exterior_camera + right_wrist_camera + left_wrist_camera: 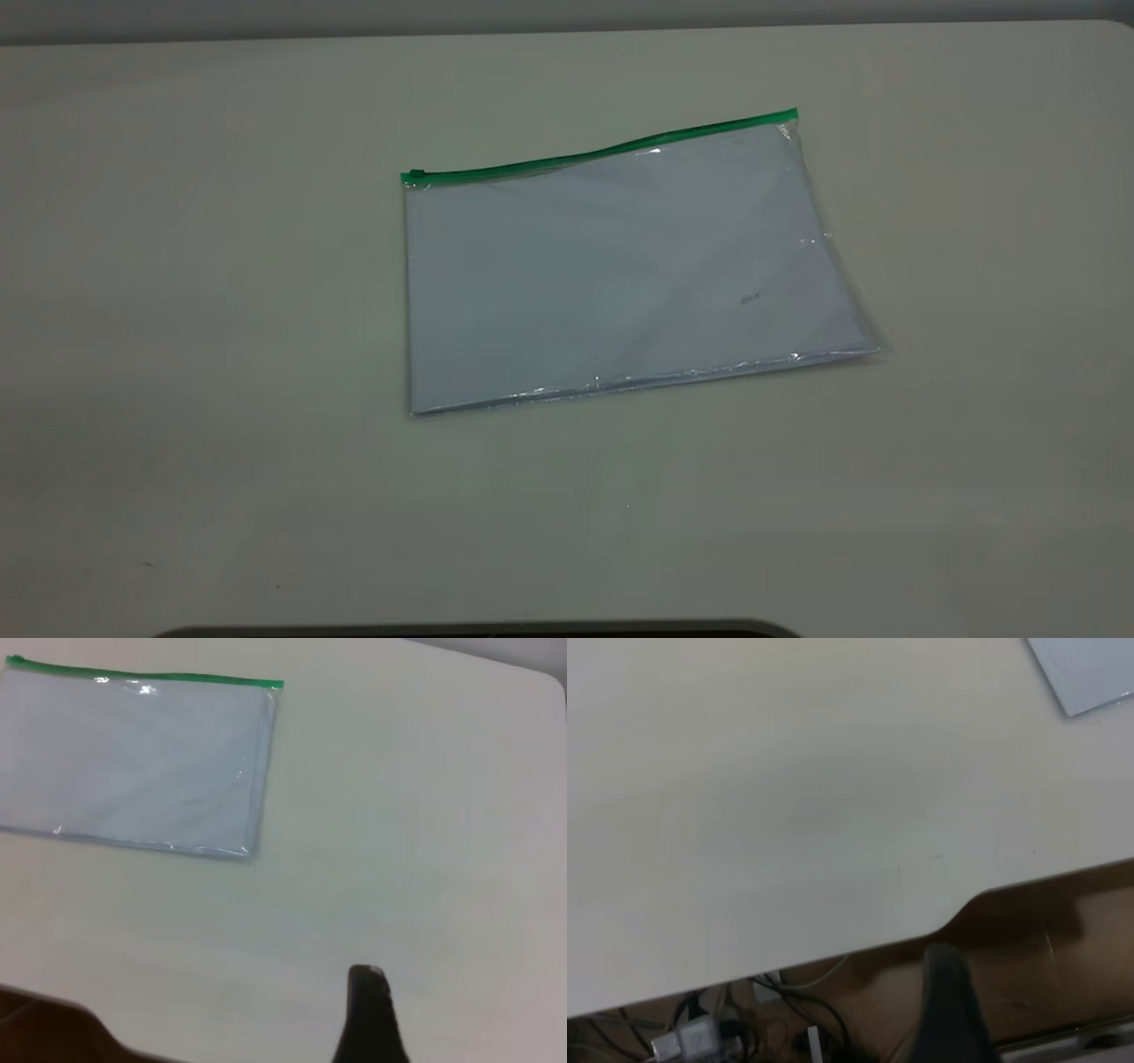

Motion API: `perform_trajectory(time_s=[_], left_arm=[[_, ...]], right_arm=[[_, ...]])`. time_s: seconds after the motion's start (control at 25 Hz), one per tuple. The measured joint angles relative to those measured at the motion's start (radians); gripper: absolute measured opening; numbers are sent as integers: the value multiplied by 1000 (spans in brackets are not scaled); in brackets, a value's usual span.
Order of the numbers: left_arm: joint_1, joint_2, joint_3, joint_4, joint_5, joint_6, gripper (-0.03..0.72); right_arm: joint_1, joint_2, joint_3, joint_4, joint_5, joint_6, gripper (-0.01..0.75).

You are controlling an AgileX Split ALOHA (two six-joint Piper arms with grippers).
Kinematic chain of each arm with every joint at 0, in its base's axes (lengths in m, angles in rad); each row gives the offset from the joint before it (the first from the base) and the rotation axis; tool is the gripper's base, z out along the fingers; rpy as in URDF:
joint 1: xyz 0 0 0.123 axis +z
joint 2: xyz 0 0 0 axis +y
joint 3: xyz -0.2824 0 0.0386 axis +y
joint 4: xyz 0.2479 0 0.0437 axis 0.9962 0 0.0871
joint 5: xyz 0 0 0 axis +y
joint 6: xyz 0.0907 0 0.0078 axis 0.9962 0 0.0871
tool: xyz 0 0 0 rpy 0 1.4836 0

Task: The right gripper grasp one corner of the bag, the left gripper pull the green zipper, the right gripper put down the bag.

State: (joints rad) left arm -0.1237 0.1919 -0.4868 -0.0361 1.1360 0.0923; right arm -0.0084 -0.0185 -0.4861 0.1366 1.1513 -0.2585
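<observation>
In the exterior view no arm shows, so the task reads as not yet begun: the first step, the right gripper taking a corner of the bag, is the one in hand.

Nearest the camera in that view, a dark edge (478, 631) runs along the bottom of the frame, then bare table (177, 399). Past it, right of centre, the bag (620, 266) lies flat on the table, nothing touching it, white sheets showing through the clear plastic. Its near long edge crosses the middle of the frame; its far long edge carries the green zipper (602, 152), which climbs toward the upper right, with the slider tab (415, 175) at the left end.

In the right wrist view only a dark fingertip of the right gripper (372, 1014) shows at the bottom of the frame, well apart from the bag in the upper left; whether it is open cannot be told, and it holds nothing. The left gripper (950, 1010) likewise shows one dark tip, over the table's edge, with a bag corner at the far upper right; its opening cannot be told either.

The next move probably calls for the right gripper to reach across to a corner on the bag's right side, away from the slider.
</observation>
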Motion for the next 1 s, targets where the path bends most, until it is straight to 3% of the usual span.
perform_trajectory(time_s=[0.76, 1.0], left_arm=[[3, -11, 0, 0, -4, -2, 590], [119, -118, 0, 11, -5, -5, 590]], right_arm=[[0, 0, 3, -5, -10, 8, 589], [0, 0, 3, -5, -10, 8, 589]])
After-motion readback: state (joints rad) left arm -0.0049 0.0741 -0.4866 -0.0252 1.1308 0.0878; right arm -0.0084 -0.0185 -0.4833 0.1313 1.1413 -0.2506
